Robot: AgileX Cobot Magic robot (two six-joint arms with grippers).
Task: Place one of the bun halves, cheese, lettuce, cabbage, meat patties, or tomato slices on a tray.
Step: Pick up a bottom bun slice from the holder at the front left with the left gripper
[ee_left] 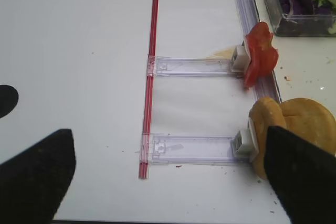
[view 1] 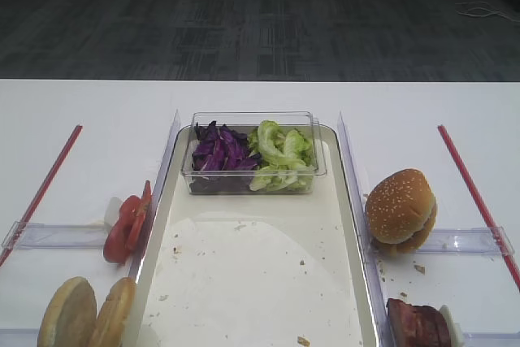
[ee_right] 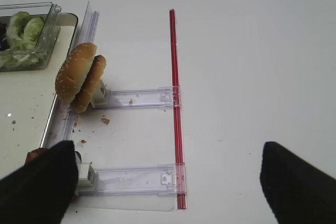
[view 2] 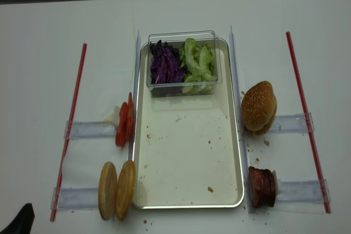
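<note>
White tabletop is seen carrying one tray (view 2: 186,157), bare but for crumbs and one clear box (view 2: 182,63) at its 12 o'clock end, where cabbage (view 2: 164,67) and lettuce (view 2: 197,65) are held. Two bun halves (view 2: 116,189) are stood on edge at 8 o'clock, tomato slices (view 2: 124,124) at 9, one sesame bun (view 2: 258,107) at 3, meat patties (view 2: 262,187) at 4. Both the left gripper (ee_left: 168,182) and the right gripper (ee_right: 168,182) are spread wide, nothing grasped.

I work at a wide, smooth white table (view 1: 89,111) that fills most of my view. Beyond its far edge lies a dark grey carpeted floor (view 1: 260,22) with a faint blocky weave. A thin pale cable (view 1: 485,11) curls on that floor at the far right. Light falls evenly, without hard shadows.
</note>
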